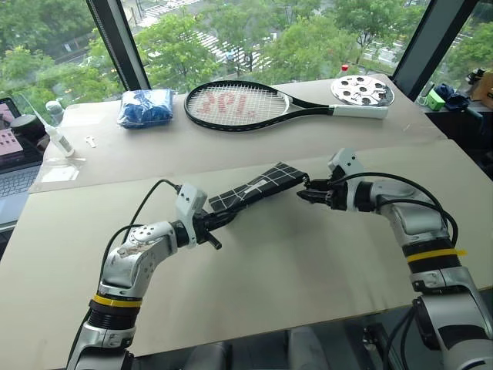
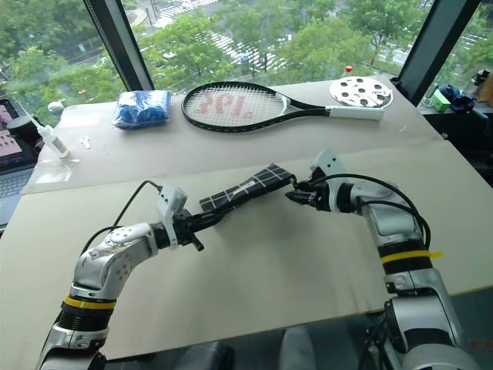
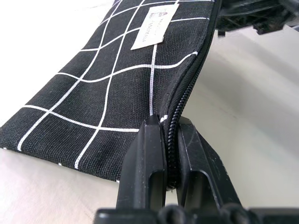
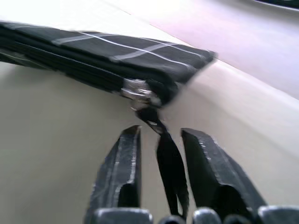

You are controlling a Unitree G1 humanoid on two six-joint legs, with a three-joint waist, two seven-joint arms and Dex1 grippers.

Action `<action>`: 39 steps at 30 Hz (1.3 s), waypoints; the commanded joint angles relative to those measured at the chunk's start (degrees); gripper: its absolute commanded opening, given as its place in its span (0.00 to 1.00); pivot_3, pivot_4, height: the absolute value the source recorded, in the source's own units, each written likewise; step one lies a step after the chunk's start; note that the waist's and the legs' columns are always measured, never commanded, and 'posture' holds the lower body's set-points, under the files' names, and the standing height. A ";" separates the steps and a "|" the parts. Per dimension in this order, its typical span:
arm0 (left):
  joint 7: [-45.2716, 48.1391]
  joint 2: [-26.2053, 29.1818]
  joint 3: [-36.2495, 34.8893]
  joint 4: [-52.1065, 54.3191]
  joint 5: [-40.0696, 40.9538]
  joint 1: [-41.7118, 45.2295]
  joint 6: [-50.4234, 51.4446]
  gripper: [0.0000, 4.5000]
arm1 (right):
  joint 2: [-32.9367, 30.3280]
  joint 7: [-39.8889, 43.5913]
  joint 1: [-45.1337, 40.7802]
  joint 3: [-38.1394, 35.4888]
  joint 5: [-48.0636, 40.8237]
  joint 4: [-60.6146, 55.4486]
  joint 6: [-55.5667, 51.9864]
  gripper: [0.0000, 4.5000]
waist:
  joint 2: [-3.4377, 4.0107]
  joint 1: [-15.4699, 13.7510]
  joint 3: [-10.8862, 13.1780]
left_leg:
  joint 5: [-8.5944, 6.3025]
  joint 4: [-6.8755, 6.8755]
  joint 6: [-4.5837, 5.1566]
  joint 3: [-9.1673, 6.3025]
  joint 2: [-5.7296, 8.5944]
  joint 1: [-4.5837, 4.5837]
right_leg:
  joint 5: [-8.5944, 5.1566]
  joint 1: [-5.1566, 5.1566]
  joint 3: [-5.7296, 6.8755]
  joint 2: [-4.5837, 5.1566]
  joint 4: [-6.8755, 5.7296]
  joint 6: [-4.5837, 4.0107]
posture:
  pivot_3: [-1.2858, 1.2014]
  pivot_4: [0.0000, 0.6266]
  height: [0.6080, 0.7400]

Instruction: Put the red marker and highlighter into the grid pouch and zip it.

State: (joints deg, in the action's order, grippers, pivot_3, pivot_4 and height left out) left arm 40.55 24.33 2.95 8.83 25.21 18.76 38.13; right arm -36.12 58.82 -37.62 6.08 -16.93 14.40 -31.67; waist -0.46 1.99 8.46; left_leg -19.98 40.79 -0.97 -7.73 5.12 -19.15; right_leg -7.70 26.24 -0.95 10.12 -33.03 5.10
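Zipping the pouch (image 1: 250, 187): held off the worktop (image 1: 308, 262), zip looks drawn to its end.
Left tool (image 3: 169, 154) clamped on pouch's near zip end. Right tool (image 4: 161, 154) at far end, jaws apart around pull (image 4: 169, 163), not gripping. Next: likely lower pouch, release. Right wrist view shows slider at end; head views don't.

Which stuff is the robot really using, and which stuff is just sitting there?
Using:
- grid pouch, clamped at one end by the left gripper
- black zipper pull, between the right gripper's open jaws

Just sitting:
- tennis racket
- blue bundle
- white disc with holes
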 commanded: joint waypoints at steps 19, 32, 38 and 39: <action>12.88 3.23 10.12 -9.81 -12.77 5.64 -21.31 0.00 | -18.39 15.03 21.87 -18.78 -14.34 -15.17 -3.03 0.65 | 0.02 -1.18 0.03 | -0.06 0.06 0.11 0.22 -0.03 0.05 | 0.05 -0.07 -0.05 0.01 -0.01 0.04 | 0.52 0.24 1.00; 15.13 5.43 -1.78 1.70 1.59 1.41 -8.43 0.83 | -19.98 14.70 17.67 -18.09 -12.15 -9.85 0.00 0.66 | 0.01 -1.08 0.04 | -0.06 0.07 0.12 0.19 -0.04 0.05 | 0.07 -0.05 -0.04 0.01 -0.02 0.06 | 0.52 0.24 1.00; 15.69 13.45 -15.91 6.72 10.13 -7.93 -3.12 0.83 | -20.78 13.95 16.80 -19.69 -11.89 -7.13 1.14 0.66 | 0.02 -0.86 0.05 | -0.09 0.02 0.15 0.24 -0.06 0.12 | 0.06 -0.02 -0.04 0.00 -0.04 0.06 | 0.52 0.24 1.00; 15.09 14.33 -18.55 6.51 11.30 -9.64 -1.96 0.83 | -20.95 13.74 16.83 -20.24 -11.92 -6.62 1.30 0.66 | 0.03 -0.96 0.05 | -0.09 0.02 0.17 0.25 -0.06 0.13 | 0.06 -0.04 -0.04 0.00 -0.04 0.06 | 0.52 0.24 1.00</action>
State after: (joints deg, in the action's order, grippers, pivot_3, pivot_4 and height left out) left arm 56.25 37.42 -11.12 13.62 33.96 10.45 34.90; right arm -55.58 72.62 -19.74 -11.04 -28.32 7.63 -31.62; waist -0.43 1.04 8.52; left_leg -20.07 40.81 -0.80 -7.48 5.06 -19.02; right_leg -7.64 26.20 -0.99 10.12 -33.06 5.16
